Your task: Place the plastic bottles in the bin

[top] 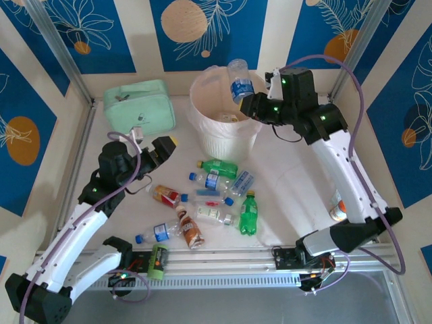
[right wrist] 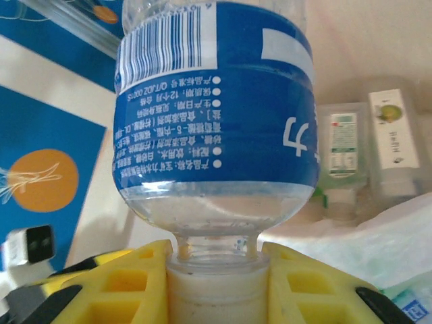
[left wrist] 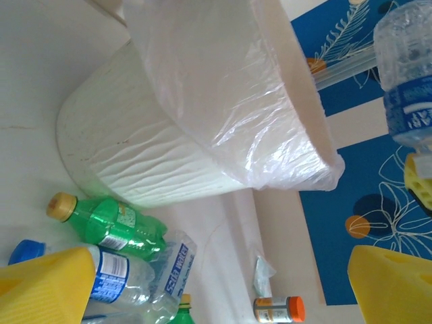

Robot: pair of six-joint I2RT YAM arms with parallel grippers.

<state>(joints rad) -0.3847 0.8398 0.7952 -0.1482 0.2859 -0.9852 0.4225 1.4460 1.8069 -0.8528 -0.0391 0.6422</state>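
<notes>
Above the bin [top: 202, 91], right gripper [top: 248, 102] clamped on the neck of a blue-labelled clear bottle [top: 239, 79]; left gripper [top: 159, 150], jaws apart, beside loose bottles [top: 219, 182] on the table [top: 283, 175]

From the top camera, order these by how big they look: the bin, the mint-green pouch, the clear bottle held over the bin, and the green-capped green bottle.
1. bin
2. mint-green pouch
3. held clear bottle and green-capped green bottle: about alike. The held one is raised nearer the camera, so I won't rank them.
</notes>
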